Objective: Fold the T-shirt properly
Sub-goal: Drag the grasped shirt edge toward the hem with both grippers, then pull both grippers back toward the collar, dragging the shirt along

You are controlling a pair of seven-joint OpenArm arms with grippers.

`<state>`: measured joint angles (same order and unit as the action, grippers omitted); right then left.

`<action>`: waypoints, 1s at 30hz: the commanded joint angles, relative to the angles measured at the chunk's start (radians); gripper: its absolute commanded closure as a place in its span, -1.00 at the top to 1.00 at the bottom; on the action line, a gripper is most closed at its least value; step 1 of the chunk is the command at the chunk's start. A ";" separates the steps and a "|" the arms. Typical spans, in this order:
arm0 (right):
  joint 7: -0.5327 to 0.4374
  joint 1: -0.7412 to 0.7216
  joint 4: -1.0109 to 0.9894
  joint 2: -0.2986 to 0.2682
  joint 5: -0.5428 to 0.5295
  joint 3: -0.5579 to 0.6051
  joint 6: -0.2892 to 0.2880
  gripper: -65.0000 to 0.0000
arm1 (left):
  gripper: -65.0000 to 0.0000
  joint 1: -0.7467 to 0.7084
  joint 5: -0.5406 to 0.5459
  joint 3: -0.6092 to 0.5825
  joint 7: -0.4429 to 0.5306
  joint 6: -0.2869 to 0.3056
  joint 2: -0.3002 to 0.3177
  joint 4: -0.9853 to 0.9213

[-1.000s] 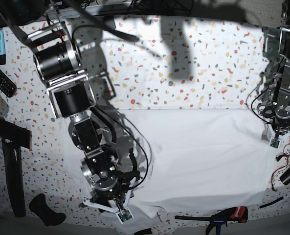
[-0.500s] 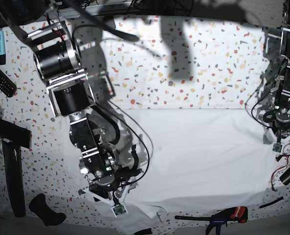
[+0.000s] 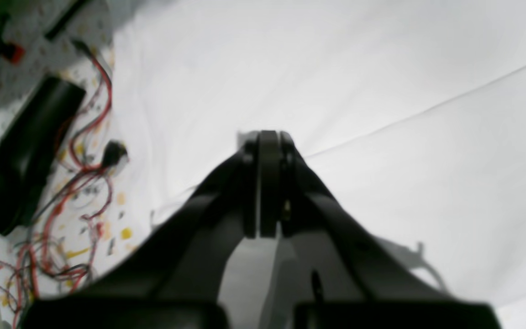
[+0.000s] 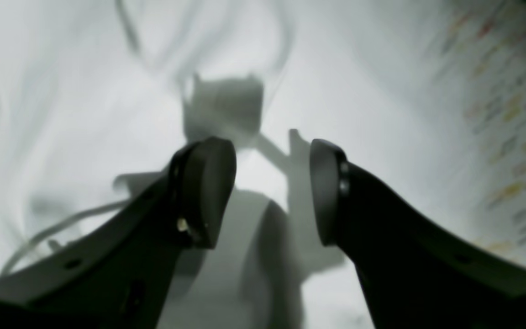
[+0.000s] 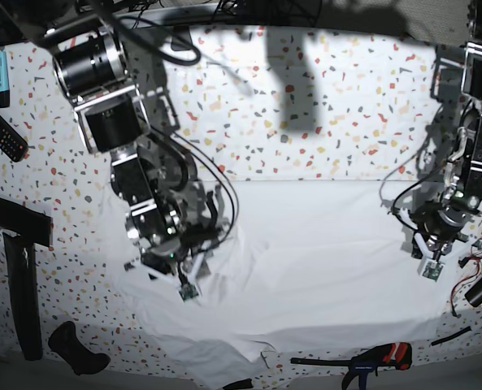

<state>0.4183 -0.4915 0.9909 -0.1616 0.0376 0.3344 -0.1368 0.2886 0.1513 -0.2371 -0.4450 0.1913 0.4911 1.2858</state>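
Note:
The white T-shirt (image 5: 322,252) lies spread across the speckled table, its lower edge rumpled near the table front. My right gripper (image 5: 184,288) hovers over the shirt's left part. In the right wrist view this gripper (image 4: 272,183) is open, with only white cloth (image 4: 359,82) seen below the gap. My left gripper (image 5: 430,268) is over the shirt's right part. In the left wrist view it (image 3: 263,137) is shut, fingers pressed together above the cloth (image 3: 381,68). A thin cloth line runs behind the fingers. Whether any cloth is pinched I cannot tell.
Left of the shirt lie a remote (image 5: 1,130), a blue marker (image 5: 1,77) and a long black bar (image 5: 21,301). An orange-handled clamp (image 5: 371,357) lies at the front edge. Red wires (image 3: 80,183) and a black block (image 3: 30,151) sit by the shirt's right edge.
My right arm has drawn back from the shirt's front edge toward its left middle, and its jaws have opened wider. My left arm has moved inward over the shirt, still shut.

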 commanded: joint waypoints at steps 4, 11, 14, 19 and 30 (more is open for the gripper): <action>-0.060 0.035 0.017 -0.005 0.007 -0.003 -0.001 -0.07 | -1.00 0.027 0.035 0.008 0.061 0.020 0.018 -0.064; -0.096 0.110 0.017 -0.004 -0.104 -0.003 -0.002 -0.07 | -1.00 0.032 0.066 0.008 0.140 0.042 0.019 -0.317; -0.094 0.126 0.018 -0.002 -0.097 -0.003 -0.006 -0.07 | -1.00 0.026 0.089 0.008 0.125 0.097 0.019 -0.346; -0.069 0.168 0.027 -0.006 -0.092 -0.003 -0.012 -0.07 | -1.00 0.016 0.093 0.008 0.106 0.132 0.019 -0.342; -0.069 0.380 0.195 -0.047 -0.095 -0.025 -0.013 -0.07 | -1.00 -0.041 0.094 0.008 0.111 0.132 0.019 -0.323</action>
<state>0.2687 -0.1169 1.1908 -0.1997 -0.0570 0.3069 -0.1349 0.2497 0.2504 -0.2287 -0.2844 0.3141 0.4992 0.9642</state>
